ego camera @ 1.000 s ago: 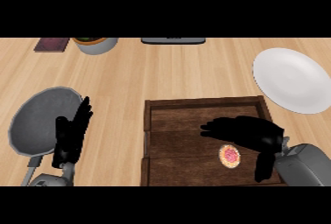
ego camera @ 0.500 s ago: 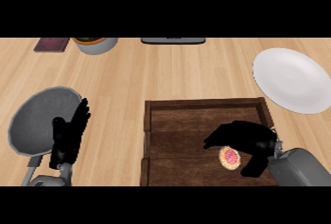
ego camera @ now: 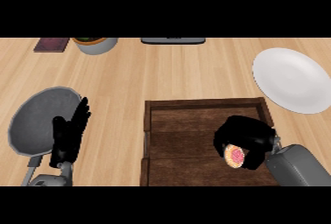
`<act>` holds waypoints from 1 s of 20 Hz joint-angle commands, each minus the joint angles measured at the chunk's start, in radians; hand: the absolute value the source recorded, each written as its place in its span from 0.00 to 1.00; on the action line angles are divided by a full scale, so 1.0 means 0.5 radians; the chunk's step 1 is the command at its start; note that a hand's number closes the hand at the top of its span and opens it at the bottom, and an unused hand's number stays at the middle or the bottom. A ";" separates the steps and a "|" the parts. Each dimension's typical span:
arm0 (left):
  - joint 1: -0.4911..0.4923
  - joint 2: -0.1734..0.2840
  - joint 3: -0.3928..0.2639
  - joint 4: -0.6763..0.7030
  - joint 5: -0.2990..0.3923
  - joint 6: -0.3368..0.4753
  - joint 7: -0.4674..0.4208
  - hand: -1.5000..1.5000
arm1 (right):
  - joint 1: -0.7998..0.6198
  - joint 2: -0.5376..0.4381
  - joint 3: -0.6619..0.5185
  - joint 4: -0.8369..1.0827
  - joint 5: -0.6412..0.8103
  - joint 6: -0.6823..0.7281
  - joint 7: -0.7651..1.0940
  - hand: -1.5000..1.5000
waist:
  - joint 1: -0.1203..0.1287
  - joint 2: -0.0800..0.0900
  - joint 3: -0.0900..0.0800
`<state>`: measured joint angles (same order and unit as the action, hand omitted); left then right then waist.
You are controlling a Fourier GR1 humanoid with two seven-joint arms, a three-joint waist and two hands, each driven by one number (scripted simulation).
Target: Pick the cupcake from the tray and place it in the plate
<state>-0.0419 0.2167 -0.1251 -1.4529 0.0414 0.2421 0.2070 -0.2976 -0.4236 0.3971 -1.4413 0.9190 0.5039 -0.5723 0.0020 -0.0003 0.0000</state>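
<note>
Cupcake [ego camera: 235, 156], pink-topped with a pale rim, sits over the lower right part of the dark wooden tray [ego camera: 194, 109], and the right robot hand [ego camera: 249, 136] has its black fingers curled round it from above and from the side. Much of the cake is hidden by those fingers, so whether it rests on the tray floor or is lifted just off it is hard to tell. The grey right forearm [ego camera: 298, 167] comes in from the lower right corner of the view, over the tray's right wall.

White plate [ego camera: 292, 79] lies on the light wooden desk [ego camera: 174, 70] up and to the right of the tray, near its far right corner, and well apart from the cupcake.

On the other side, the left robot hand [ego camera: 70, 135] is open with fingers straight and pointing away from the robot. It rests at the right edge of a round grey pan [ego camera: 35, 122], whose handle runs down toward the lower edge of the view. This hand is apart from the tray, with a strip of bare desk between them.

Along the far edge of the desk stand a grey pot holding something green and orange [ego camera: 96, 43], a dark reddish flat thing [ego camera: 51, 43] just left of it, and a dark flat object [ego camera: 173, 40] near the middle.
</note>
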 commanded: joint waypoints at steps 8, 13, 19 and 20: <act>-0.029 -0.048 -0.015 -0.033 -0.046 0.033 0.047 0.50 | -0.159 0.290 -0.724 0.369 0.024 -0.506 0.774 1.00 | 0.000 0.026 0.003; 0.099 -0.003 0.026 -0.012 0.005 -0.065 -0.107 0.50 | -0.418 0.302 -0.940 0.519 0.115 -0.801 1.043 1.00 | 0.038 0.010 0.000; -0.027 -0.017 0.053 0.029 -0.022 -0.025 -0.006 0.50 | -0.529 0.270 -1.203 0.448 0.037 -1.176 1.051 1.00 | 0.004 0.004 0.001; 0.029 0.024 0.048 -0.013 -0.018 -0.065 0.016 0.50 | -0.483 0.210 -1.239 0.362 0.015 -1.160 1.041 1.00 | -0.005 -0.003 0.001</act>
<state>-0.0374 0.2036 -0.1139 -1.4499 0.0252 0.2329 0.2033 -0.5301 -0.2938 -0.1545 -1.2198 0.9293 0.0110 -0.0792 0.0062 0.0024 0.0004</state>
